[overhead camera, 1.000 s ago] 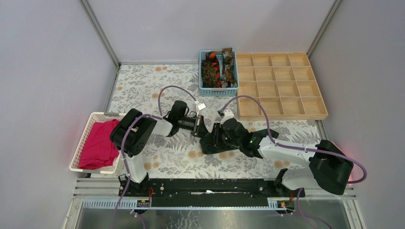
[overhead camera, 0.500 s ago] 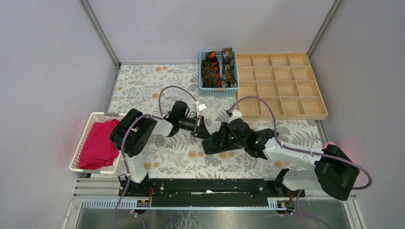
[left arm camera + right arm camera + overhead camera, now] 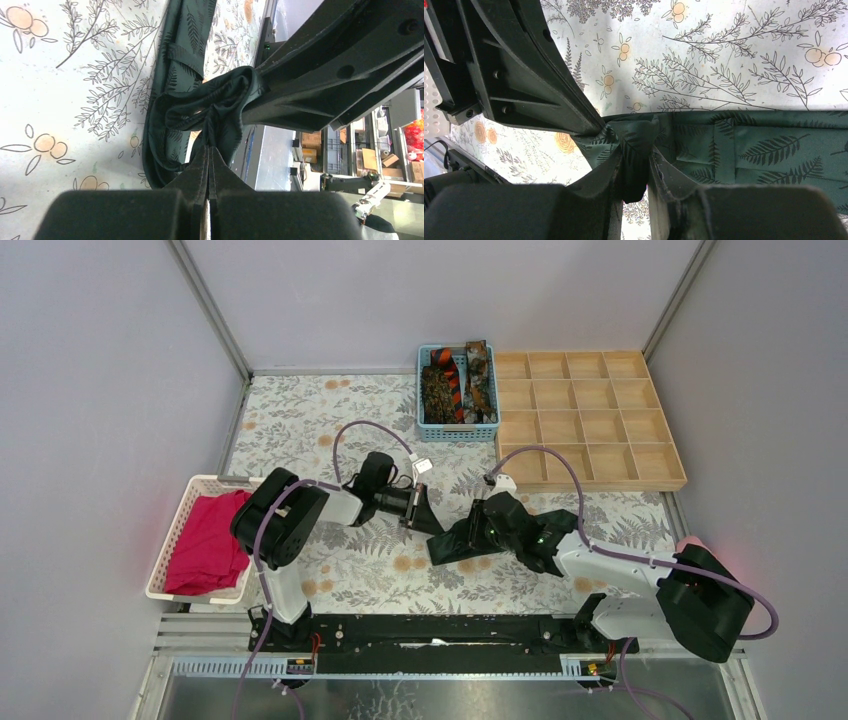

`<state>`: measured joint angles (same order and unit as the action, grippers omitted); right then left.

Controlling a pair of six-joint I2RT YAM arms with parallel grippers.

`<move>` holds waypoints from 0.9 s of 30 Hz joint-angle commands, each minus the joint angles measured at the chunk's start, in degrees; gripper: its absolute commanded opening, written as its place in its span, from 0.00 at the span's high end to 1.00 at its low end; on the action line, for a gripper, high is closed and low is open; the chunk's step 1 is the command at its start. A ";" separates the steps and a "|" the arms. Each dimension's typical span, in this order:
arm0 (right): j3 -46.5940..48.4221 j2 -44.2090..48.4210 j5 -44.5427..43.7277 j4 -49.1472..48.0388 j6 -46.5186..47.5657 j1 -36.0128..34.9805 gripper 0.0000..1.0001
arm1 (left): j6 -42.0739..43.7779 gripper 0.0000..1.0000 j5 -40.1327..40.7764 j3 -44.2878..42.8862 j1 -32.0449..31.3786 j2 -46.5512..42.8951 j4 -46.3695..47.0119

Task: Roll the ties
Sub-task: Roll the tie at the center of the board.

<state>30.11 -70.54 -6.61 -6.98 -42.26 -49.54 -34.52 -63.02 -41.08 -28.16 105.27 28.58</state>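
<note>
A black-green tie with a fern print [image 3: 455,543] lies on the floral tablecloth in the middle, between the two arms. My left gripper [image 3: 432,522] is shut on a bunched fold of it [image 3: 210,107]. My right gripper [image 3: 480,530] is shut on the same bunched end from the other side [image 3: 634,145]; the tie's flat length runs away to the right [image 3: 774,150]. Mottled brown ties [image 3: 437,392] and an orange-and-black striped tie [image 3: 452,380] lie in the blue basket [image 3: 457,432] at the back.
A wooden tray of compartments [image 3: 590,420] stands at the back right. A white basket [image 3: 175,540] with a magenta cloth [image 3: 207,545] stands at the left edge. The arms' cables arch over the middle.
My right gripper has moved right, drawing the tie with it. The tie's dark mass now lies flatter and further right. My left arm has hardly moved.
</note>
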 commanded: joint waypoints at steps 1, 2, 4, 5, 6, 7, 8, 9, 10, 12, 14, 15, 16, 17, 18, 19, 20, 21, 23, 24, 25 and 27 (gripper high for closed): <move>-0.08 1.21 0.02 -1.89 -1.12 0.61 0.75 | 2.05 1.00 2.35 -1.74 -0.17 0.59 -3.38; -0.33 1.01 1.25 -3.10 -1.55 0.62 0.75 | 3.01 1.00 4.45 -2.33 -0.14 0.02 -5.50; -0.82 0.38 3.64 -5.51 -2.87 0.59 0.75 | 4.01 1.00 10.27 -3.20 -0.14 -1.50 -8.70; -0.79 -0.06 4.65 -6.19 -3.25 0.59 0.75 | 4.06 1.00 13.39 -3.55 -0.14 -2.96 -9.77; -0.76 -0.37 5.39 -6.52 -3.64 0.60 0.75 | 3.91 1.00 17.79 -3.87 -0.14 -3.99 -10.91; -0.94 -0.60 6.25 -7.36 -4.06 0.59 0.76 | 3.96 1.00 19.77 -4.36 -0.14 -4.95 -12.34; -1.15 -0.76 7.32 -8.40 -4.62 0.64 0.76 | 4.06 1.00 24.57 -5.05 -0.14 -5.99 -14.09; -1.34 -0.94 8.88 -9.49 -5.38 0.59 0.76 | 4.28 1.00 27.58 -5.67 -0.14 -6.91 -15.59; -1.73 -1.20 10.37 -10.84 -6.20 0.63 0.76 | 4.54 0.99 29.55 -6.21 -0.14 -7.79 -16.75; -1.94 -1.79 13.03 -12.68 -7.63 0.64 0.76 | 4.81 0.99 33.47 -6.86 -0.12 -9.71 -18.88; -2.16 -2.50 14.06 -13.72 -8.97 0.65 0.76 | 4.92 0.99 35.95 -6.93 -0.14 -11.83 -20.48; -2.39 -2.87 14.30 -14.34 -9.55 0.62 0.76 | 4.88 0.99 37.61 -6.72 -0.18 -13.17 -21.36; -2.70 -3.41 14.91 -15.38 -10.25 0.61 0.76 | 4.89 0.99 39.62 -6.38 -0.19 -14.47 -22.49; -3.19 -4.03 15.63 -16.34 -10.81 0.66 0.76 | 4.97 0.99 41.83 -6.31 -0.20 -15.77 -24.06; -3.68 -4.86 16.40 -17.92 -11.68 0.59 0.76 | 5.16 1.00 43.50 -6.04 -0.20 -17.04 -25.34; -4.28 -5.76 17.24 -19.84 -12.65 0.63 0.76 | 5.62 1.00 44.68 -5.82 -0.22 -18.12 -26.42; -4.98 -6.61 18.04 -22.98 -13.66 0.59 0.76 | 5.92 0.99 45.60 -5.38 -0.23 -19.27 -27.24; -5.50 -7.50 18.64 -24.87 -14.53 0.58 0.77 | 6.14 1.00 46.29 -5.10 -0.23 -20.22 -27.91; -6.25 -9.20 19.73 -28.19 -15.98 0.65 0.77 | 6.14 1.00 47.23 -4.35 -0.33 -21.70 -28.48; -6.79 -9.33 19.85 -29.86 -16.58 0.57 0.77 | 6.15 1.00 47.47 -4.00 -0.46 -22.52 -28.49; -7.37 -9.23 19.88 -31.31 -17.27 0.56 0.77 | 6.14 1.00 47.63 -3.67 -0.56 -22.90 -28.49; -7.97 -8.25 18.57 -30.51 -17.91 0.52 0.77 | 6.31 1.00 47.52 -3.32 -0.65 -23.40 -28.49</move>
<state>23.14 -79.68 10.81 -31.09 -56.88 -49.32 -29.82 -18.94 -46.04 -28.23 83.37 2.57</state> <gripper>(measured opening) 0.232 0.007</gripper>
